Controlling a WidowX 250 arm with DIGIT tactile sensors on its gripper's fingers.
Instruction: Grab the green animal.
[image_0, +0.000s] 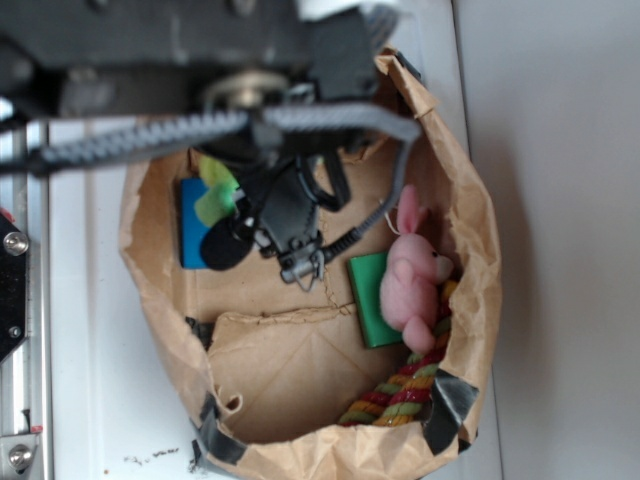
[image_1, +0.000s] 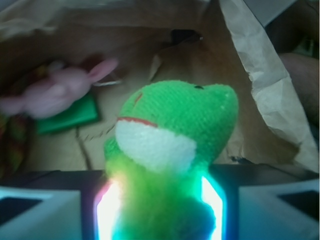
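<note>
The green animal (image_1: 175, 130), a fuzzy lime-green plush with a white patch, fills the middle of the wrist view and sits between my glowing fingers (image_1: 107, 210). My gripper (image_1: 159, 212) is shut on its fluffy body. In the exterior view the green animal (image_0: 217, 195) shows as a lime tuft at the left of the bag, under the black gripper (image_0: 232, 228), lifted above the bag floor.
A brown paper bag (image_0: 470, 230) holds everything. Inside it lie a pink bunny (image_0: 415, 280), a flat green block (image_0: 372, 300), a blue block (image_0: 192, 225) and a coloured rope (image_0: 400, 390). The bag walls stand close on all sides.
</note>
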